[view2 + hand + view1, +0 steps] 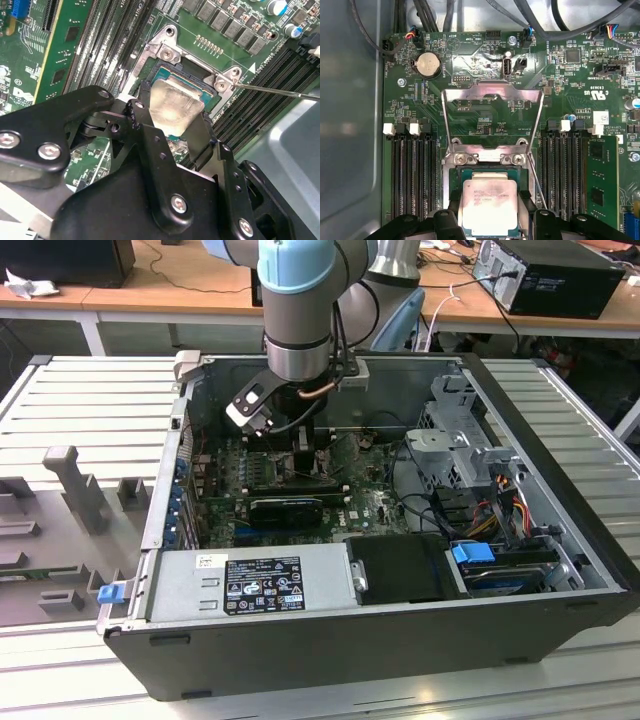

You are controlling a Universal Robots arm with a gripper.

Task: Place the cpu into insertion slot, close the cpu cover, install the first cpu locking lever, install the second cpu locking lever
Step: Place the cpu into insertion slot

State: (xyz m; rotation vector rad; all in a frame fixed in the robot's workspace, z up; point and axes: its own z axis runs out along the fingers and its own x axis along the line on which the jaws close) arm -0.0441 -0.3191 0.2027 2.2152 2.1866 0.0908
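- Pincer (pixel 490 201) is narrow, its fingers (pixel 455 205) clamped on two opposite edges of the cpu (pixel 490 212).
- Cpu lies flat within the slot (pixel 451 185); I cannot tell if it is fully seated.
- Cover (pixel 492 92) stands swung open, clear of the cpu.
- In the exterior view, the pincer is upper middle, inside the case (pixel 400 640).

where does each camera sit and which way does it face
exterior view: off the arm, high beside the open computer case, looking down in; arm and gripper hang over the motherboard.
first wrist view: on the wrist, facing squarely onto the raised cpu cover and the cpu; the gripper brackets the cpu.
second wrist view: on the wrist, looking slantwise past the gripper's black body.
shared: both wrist views show the cpu in the insertion slot.
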